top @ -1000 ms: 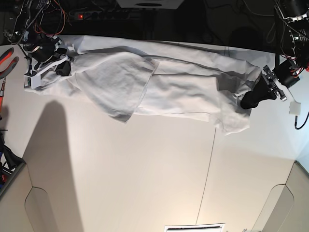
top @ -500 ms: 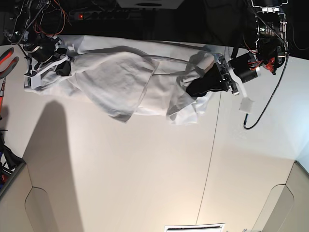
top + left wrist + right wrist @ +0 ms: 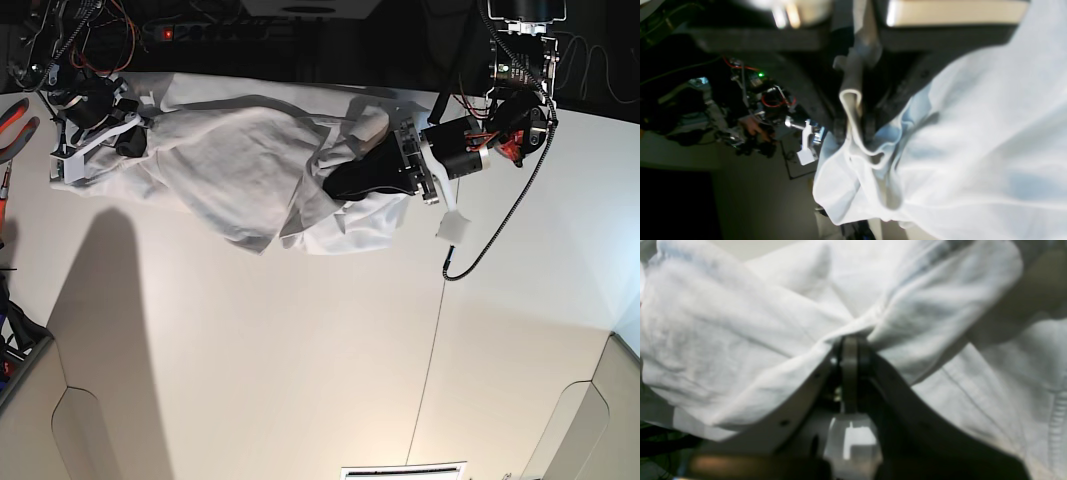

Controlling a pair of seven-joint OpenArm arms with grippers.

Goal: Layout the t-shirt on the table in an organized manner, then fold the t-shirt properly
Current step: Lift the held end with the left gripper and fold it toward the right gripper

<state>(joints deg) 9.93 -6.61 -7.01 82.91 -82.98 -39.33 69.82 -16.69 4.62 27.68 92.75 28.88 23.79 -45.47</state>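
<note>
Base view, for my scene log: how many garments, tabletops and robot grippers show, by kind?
Large plain white cotton t-shirt: 1
Wide off-white matte table: 1
Grippers, the left gripper and the right gripper, each clamped on cloth: 2
Total: 4

base: overhead, facing down, far | wrists: close along jaws | shared: t-shirt (image 3: 260,160)

Left gripper (image 3: 340,180) reaching in from the base view's right, arm level above the table, jaws pinched tight on a fold of the t-shirt (image 3: 240,170), right gripper (image 3: 128,138) at far-left corner, jaws clamped on gathered cloth.
</note>
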